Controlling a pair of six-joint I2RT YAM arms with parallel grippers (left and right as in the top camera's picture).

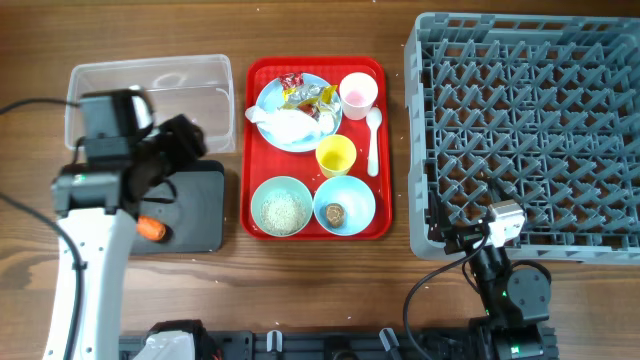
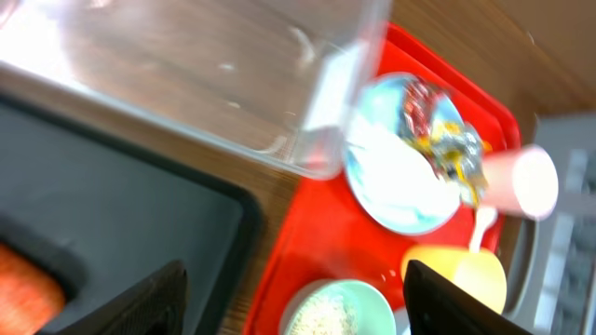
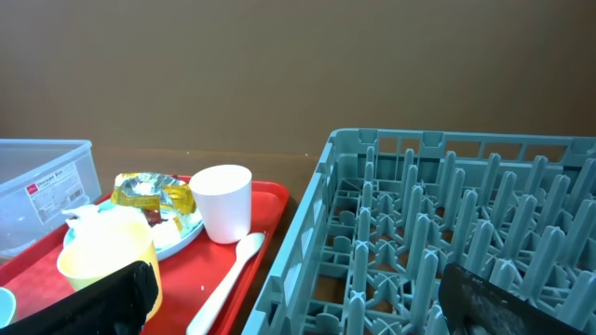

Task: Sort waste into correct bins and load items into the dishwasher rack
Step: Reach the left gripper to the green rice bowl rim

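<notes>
An orange carrot (image 1: 152, 228) lies in the black bin (image 1: 195, 205), below the clear bin (image 1: 150, 90). My left gripper (image 1: 188, 140) is open and empty above the seam between the two bins. On the red tray stand a blue plate (image 1: 270, 100) with wrappers (image 1: 305, 92) and tissue (image 1: 285, 124), a pink cup (image 1: 358, 92), a yellow cup (image 1: 336, 155), a white spoon (image 1: 373, 140), a bowl of rice grains (image 1: 281, 206) and a bowl with a brown lump (image 1: 344, 205). My right gripper (image 1: 452, 236) is open and empty at the front left corner of the grey rack (image 1: 530, 130).
The red tray (image 1: 262, 150) sits between the bins and the rack. The left wrist view shows the clear bin (image 2: 186, 74), black bin (image 2: 121, 205), carrot (image 2: 28, 288) and plate (image 2: 400, 177). The right wrist view shows the spoon (image 3: 228, 274) beside the rack wall (image 3: 307, 233).
</notes>
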